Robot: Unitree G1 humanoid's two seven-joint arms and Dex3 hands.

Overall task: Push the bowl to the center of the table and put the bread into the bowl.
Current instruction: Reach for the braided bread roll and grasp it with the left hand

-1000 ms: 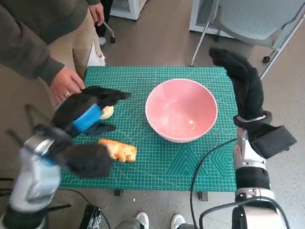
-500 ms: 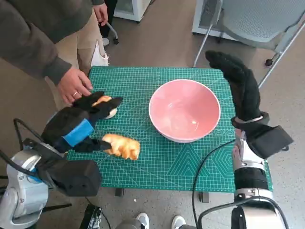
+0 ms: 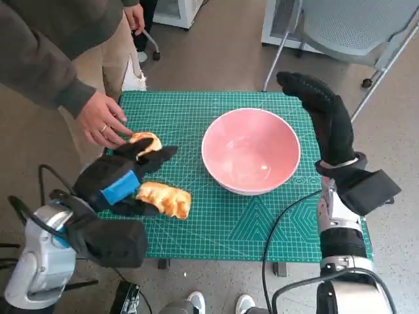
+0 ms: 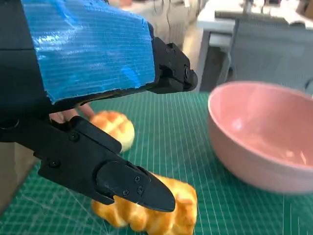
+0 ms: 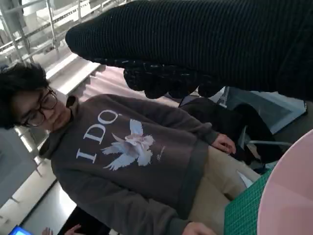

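While the pink bowl (image 3: pixel 251 150) sits right of the table's centre, the left hand (image 3: pixel 121 178) hovers spread and empty over the braided bread (image 3: pixel 165 199); it should close squarely around the loaf. The right hand (image 3: pixel 321 114) holds nothing.

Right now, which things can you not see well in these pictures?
- Long bread: head view, near end under the left hand.
- Round bread: head view, partly behind the left hand.
- Bowl: right wrist view, cut by the edge.
- Right hand: cut by the edge in the right wrist view.
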